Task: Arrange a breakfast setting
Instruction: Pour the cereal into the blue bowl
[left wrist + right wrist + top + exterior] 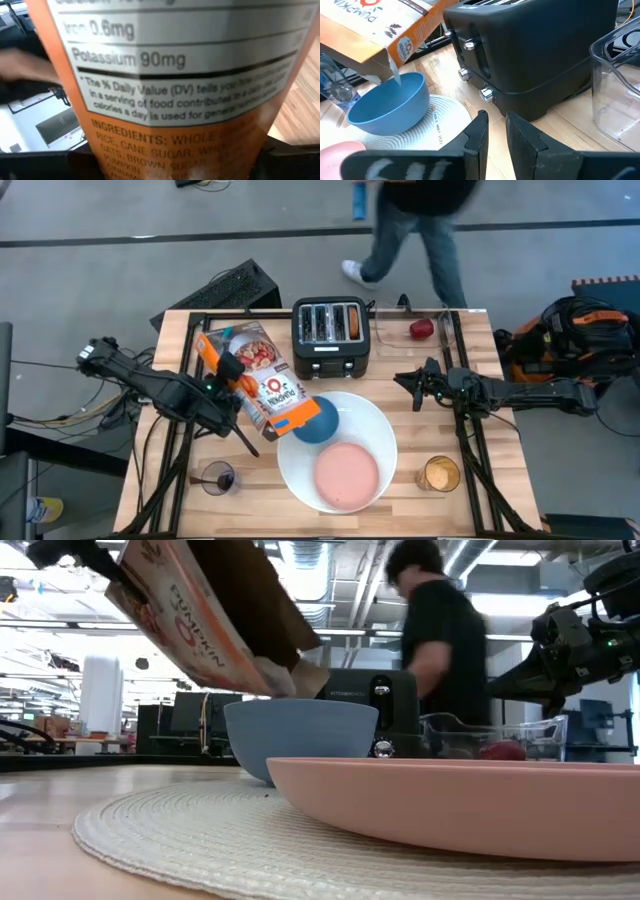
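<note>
Wooden counter [400,480] with breakfast setting.
Left hand [228,385] grasps cereal box [262,387], tilted over blue bowl [318,423]; right hand [496,131], slightly parted, near toaster [332,335].

Blue bowl [316,423] upright on the white round mat [385,430], beside pink plate [346,472].

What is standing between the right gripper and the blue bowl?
Nothing: in the right wrist view only bare wooden table and placemat edge separate the right gripper from the blue bowl.
</note>
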